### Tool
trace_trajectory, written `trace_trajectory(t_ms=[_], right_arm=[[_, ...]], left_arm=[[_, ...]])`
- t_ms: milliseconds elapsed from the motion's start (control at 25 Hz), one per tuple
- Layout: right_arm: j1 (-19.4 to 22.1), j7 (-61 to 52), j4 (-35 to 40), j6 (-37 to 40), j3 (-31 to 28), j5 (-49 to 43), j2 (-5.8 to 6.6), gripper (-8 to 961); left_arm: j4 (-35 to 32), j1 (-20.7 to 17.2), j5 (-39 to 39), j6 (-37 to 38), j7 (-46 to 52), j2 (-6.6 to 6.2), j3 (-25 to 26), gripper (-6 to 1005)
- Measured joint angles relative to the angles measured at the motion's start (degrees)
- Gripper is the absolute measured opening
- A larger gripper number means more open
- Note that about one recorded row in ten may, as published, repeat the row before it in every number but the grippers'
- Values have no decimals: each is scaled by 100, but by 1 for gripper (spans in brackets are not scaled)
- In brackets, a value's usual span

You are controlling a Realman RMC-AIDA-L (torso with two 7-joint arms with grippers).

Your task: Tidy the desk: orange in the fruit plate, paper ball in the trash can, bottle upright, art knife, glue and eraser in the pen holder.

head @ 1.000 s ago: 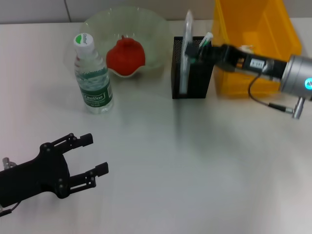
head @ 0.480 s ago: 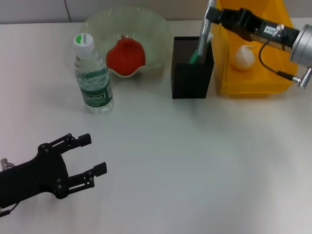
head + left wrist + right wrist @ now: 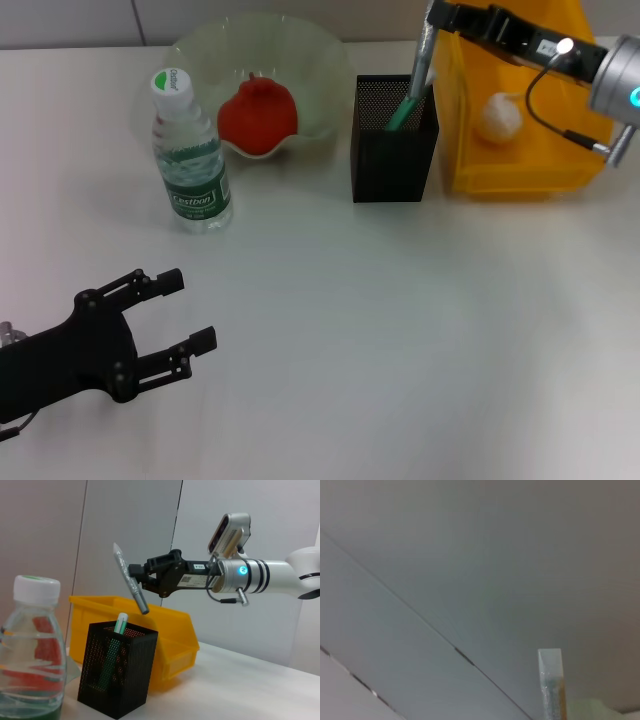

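My right gripper (image 3: 443,17) is shut on the grey art knife (image 3: 424,45), holding it tilted just above the black mesh pen holder (image 3: 393,150). The left wrist view shows the art knife's (image 3: 131,584) lower tip clear of the pen holder (image 3: 117,672). A green glue stick (image 3: 404,109) leans inside the holder. The bottle (image 3: 190,155) stands upright. A red-orange fruit (image 3: 258,116) lies in the glass fruit plate (image 3: 310,60). The paper ball (image 3: 497,117) sits in the yellow trash can (image 3: 520,178). My left gripper (image 3: 191,312) rests open at the near left. No eraser shows.
The bottle stands just in front of the fruit plate's left side. The pen holder stands between the plate and the yellow bin, close against the bin. The right wrist view shows mostly a wall and the knife's end (image 3: 550,685).
My right arm has swung back with the art knife, from beside the pen holder's left wall to above its opening, uncovering the paper ball. The left gripper shifted slightly.
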State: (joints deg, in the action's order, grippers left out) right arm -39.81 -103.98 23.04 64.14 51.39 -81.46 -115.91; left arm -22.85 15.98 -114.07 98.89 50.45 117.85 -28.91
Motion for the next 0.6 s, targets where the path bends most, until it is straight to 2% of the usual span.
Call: trace_trajectory(t_ms=[160,200,240,400,600], right_arm=[[-20,1436,45,-110,2,0,-217,118],[-21,2229,45,-97,2,4,-302,118],[-21,2229,45,-97,2,4,-302,118],[-11,3971,-227,75,64,413,-354,118],[31,4925,-375,203,65,535,-357,118]], left_arm=[[0,-5,0,0,-1,0,4,811],[0,-6,0,0,0,0,8,811],[0,-6,0,0,0,0,8,811],[0,-8,-1,1,10,0,8,811],[0,-8,-1,2,23,0,8,811]])
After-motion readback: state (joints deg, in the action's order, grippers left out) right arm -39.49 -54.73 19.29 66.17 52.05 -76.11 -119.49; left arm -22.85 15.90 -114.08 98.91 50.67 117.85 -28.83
